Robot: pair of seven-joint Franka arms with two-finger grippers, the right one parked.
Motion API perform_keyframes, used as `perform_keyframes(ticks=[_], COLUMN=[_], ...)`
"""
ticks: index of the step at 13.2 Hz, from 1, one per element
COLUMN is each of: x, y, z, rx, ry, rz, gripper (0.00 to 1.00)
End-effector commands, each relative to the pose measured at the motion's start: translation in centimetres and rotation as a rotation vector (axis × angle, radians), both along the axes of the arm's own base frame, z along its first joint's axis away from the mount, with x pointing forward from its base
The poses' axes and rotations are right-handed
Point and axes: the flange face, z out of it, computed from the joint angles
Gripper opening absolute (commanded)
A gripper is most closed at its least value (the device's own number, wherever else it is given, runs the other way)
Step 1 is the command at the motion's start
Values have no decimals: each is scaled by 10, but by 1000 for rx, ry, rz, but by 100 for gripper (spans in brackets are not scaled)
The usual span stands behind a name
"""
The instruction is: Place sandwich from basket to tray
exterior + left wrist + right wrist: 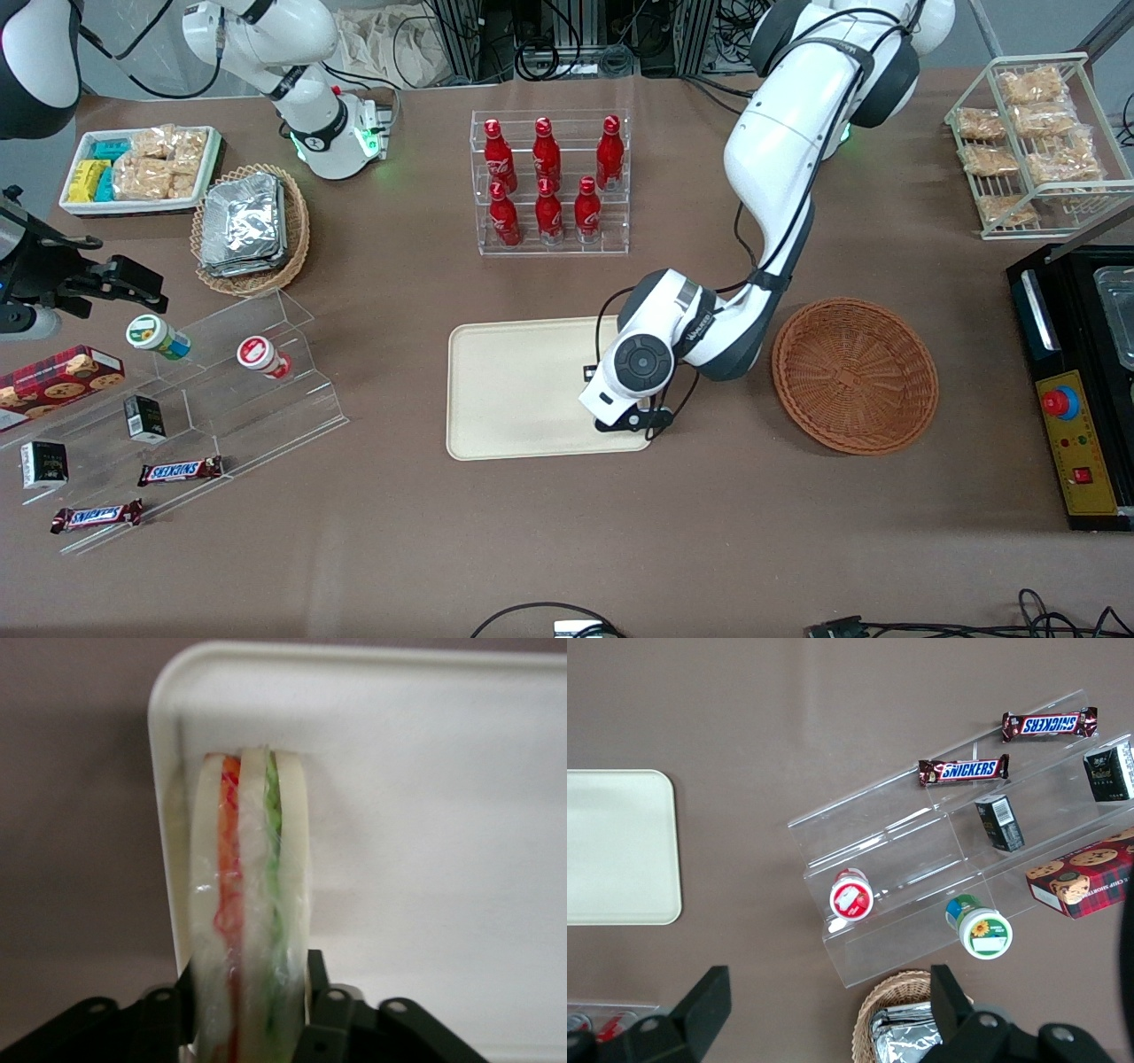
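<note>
My left gripper [251, 994] is shut on the sandwich [252, 877], a wrapped wedge of pale bread with red-orange and green layers, held on edge between the black fingers [317, 979]. It hangs just over the cream tray [425, 815], close to one rounded corner. In the front view the gripper [629, 418] is low over the tray [518, 390] at the corner nearest the basket and the camera, and the wrist hides the sandwich. The reddish-brown woven basket [855, 375] sits beside the tray toward the working arm's end, with nothing in it.
A clear rack of red bottles [549, 182] stands farther from the camera than the tray. A tan wicker basket of foil packets [248, 226] and a stepped acrylic shelf with snacks [221, 372] lie toward the parked arm's end. A black control box [1076, 390] sits past the basket.
</note>
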Motion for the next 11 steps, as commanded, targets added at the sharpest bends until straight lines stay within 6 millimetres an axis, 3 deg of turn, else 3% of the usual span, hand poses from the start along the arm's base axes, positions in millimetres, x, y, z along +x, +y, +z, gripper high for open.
perform_keyframes(ticks=[1,3,8,9,11], x=[19,27,9,0,-9], y=[55,106,240,260,298], z=[95,159,297,316,334], rx=[17,15,42,68,93], ry=[11,18,40,39,58], rz=[42,46,-44,-101,-182], gripper=[100,100,100,100,100])
